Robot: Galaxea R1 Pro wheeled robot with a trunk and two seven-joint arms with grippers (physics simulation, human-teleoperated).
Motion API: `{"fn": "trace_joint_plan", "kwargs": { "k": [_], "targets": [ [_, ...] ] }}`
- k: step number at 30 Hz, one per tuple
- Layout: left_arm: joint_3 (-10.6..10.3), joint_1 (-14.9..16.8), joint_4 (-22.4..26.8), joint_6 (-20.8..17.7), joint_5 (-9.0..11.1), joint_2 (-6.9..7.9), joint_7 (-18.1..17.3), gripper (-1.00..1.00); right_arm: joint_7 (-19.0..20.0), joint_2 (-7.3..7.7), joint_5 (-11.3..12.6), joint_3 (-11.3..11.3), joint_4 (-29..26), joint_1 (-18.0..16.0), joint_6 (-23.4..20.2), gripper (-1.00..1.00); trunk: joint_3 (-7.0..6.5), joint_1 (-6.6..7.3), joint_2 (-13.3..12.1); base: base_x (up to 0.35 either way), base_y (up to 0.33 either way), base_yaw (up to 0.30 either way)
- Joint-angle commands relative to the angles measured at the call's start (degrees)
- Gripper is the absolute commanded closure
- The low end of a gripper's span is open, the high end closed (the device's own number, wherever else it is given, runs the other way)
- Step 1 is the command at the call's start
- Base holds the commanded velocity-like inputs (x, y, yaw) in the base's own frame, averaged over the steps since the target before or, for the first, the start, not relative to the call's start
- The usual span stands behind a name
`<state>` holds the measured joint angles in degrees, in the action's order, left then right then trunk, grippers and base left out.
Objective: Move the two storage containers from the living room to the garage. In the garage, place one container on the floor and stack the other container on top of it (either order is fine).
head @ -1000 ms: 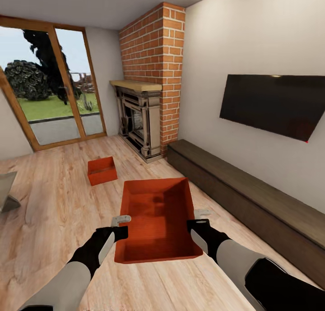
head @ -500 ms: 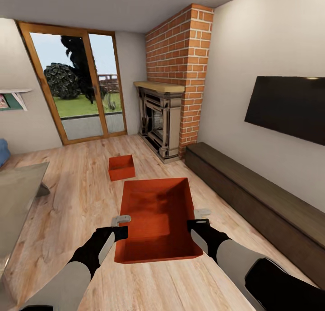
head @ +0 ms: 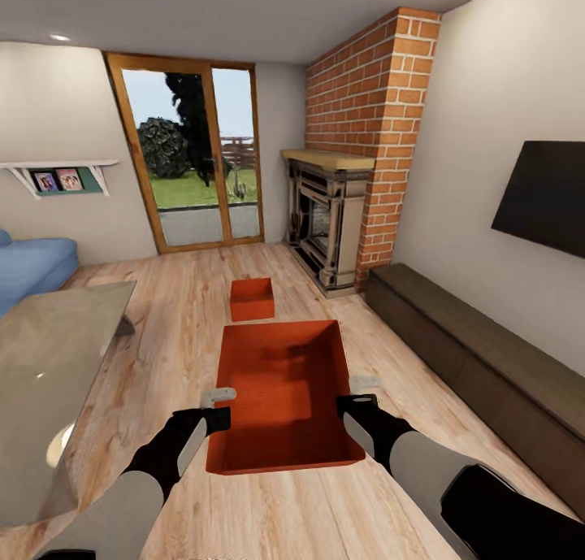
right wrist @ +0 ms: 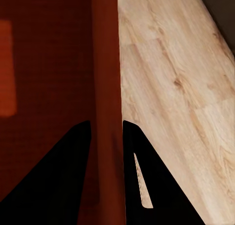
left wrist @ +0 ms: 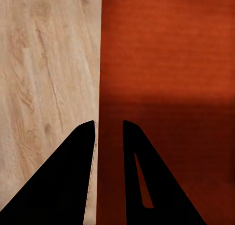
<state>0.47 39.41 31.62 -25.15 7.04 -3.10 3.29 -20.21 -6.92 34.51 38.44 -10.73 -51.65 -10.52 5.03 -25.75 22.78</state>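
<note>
Bin carried through the living room

Left gripper (head: pixel 218 408) and right gripper (head: pixel 357 391) each clamp a side wall of the bin (head: pixel 280 393); the second bin (head: pixel 252 298) sits ahead on the floor (head: pixel 171 316). Thin-wall pinches probably slip if the arms drift apart.

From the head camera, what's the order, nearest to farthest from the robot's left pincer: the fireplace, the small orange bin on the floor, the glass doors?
1. Small orange bin, on the wood floor ahead of the left pincer.
2. Fireplace, farther, to the right by the brick column.
3. Glass doors, at the far wall.
</note>
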Motion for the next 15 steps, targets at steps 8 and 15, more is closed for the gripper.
{"fn": "trace_joint_plan", "kwargs": {
  "k": [8, 15],
  "targets": [
    [0.5, 0.1, 0.0, -0.4, -1.1, -0.06, 3.0, 1.00, 0.2, -0.12, 0.4, 1.2, -0.6, 0.0, -0.3, 1.00, -0.14, -0.04, 0.1, 0.000, 0.000, 0.300],
    [0.5, 0.1, 0.0, -0.4, -1.1, -0.05, 2.9, 1.00, 0.2, -0.14, 0.4, 1.2, -0.6, 0.0, -0.3, 1.00, -0.37, -0.04, 0.1, 0.000, 0.000, 0.300]
  ]
}}
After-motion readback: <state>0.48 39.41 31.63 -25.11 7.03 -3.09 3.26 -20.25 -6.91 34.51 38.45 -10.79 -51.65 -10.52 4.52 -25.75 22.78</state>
